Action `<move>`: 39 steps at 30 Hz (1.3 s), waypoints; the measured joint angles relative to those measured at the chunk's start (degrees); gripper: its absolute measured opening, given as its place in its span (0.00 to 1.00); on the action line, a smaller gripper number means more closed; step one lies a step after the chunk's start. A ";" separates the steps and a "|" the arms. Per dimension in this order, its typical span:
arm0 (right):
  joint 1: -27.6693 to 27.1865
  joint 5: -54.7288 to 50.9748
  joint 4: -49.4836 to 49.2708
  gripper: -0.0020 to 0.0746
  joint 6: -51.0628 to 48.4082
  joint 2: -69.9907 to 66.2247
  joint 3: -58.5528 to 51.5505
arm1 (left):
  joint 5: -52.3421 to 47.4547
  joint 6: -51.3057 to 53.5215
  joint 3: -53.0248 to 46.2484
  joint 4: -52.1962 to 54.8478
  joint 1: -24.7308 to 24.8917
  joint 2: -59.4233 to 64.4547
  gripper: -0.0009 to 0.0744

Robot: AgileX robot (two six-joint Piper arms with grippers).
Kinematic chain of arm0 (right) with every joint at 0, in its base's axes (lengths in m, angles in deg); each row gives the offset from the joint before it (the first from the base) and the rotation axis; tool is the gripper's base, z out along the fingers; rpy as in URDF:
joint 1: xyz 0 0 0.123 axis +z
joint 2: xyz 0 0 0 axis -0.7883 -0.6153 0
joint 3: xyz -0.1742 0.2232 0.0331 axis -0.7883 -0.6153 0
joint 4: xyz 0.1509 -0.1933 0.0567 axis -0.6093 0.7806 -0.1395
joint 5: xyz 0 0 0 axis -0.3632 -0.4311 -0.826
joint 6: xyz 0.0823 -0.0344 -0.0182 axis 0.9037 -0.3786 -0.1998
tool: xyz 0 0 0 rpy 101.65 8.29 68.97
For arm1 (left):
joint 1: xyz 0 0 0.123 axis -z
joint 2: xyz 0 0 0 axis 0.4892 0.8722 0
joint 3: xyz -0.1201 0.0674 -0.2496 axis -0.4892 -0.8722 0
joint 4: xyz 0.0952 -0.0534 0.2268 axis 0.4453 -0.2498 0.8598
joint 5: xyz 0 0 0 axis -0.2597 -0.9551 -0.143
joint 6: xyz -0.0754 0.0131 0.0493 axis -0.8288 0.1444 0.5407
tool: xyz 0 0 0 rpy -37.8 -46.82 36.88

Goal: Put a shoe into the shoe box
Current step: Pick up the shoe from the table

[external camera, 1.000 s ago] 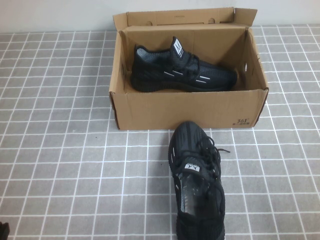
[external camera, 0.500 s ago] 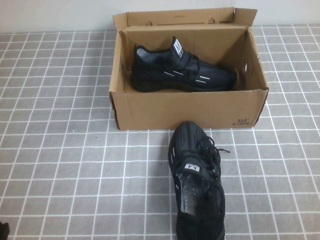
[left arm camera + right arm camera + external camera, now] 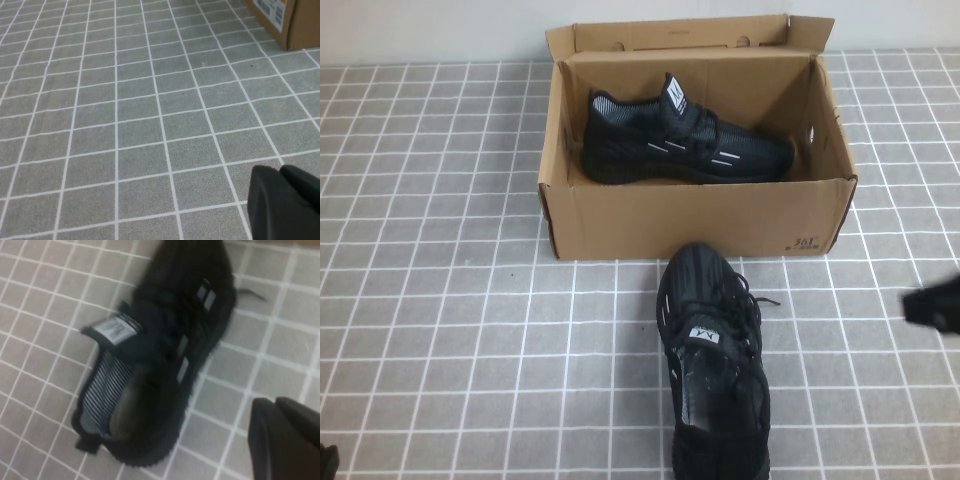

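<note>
The shoe (image 3: 713,365), a black knit sneaker with a white tongue label, lies on the tiled table just in front of the shoe box (image 3: 700,215), toe toward it. The open brown cardboard box holds a matching sneaker (image 3: 680,140) lying on its side. My right gripper (image 3: 932,307) shows at the right edge, level with the shoe and well right of it. In the right wrist view it (image 3: 276,405) is shut, empty, beside the shoe (image 3: 155,355). My left gripper (image 3: 326,461) rests at the near left corner; in its wrist view it (image 3: 279,171) is shut over bare tiles.
The table is a grey tile pattern with white lines (image 3: 450,300). The box lid flap (image 3: 670,35) stands up at the back against a pale wall. A corner of the box (image 3: 280,20) shows in the left wrist view.
My right gripper has come into the high view at the right edge, where it was out of view before. The shoes, the box and the left gripper have not moved.
</note>
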 joint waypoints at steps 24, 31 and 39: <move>28.41 -7.19 18.58 0.58 -17.03 -30.68 26.94 | 0.00 0.00 0.00 0.00 0.00 0.00 0.01; 28.41 -1.27 20.23 0.65 -22.68 -33.34 27.06 | 0.00 0.00 0.00 0.00 0.00 0.00 0.01; 28.41 0.18 20.37 0.65 -23.93 -35.58 27.18 | 0.00 0.00 0.00 0.00 0.00 0.00 0.01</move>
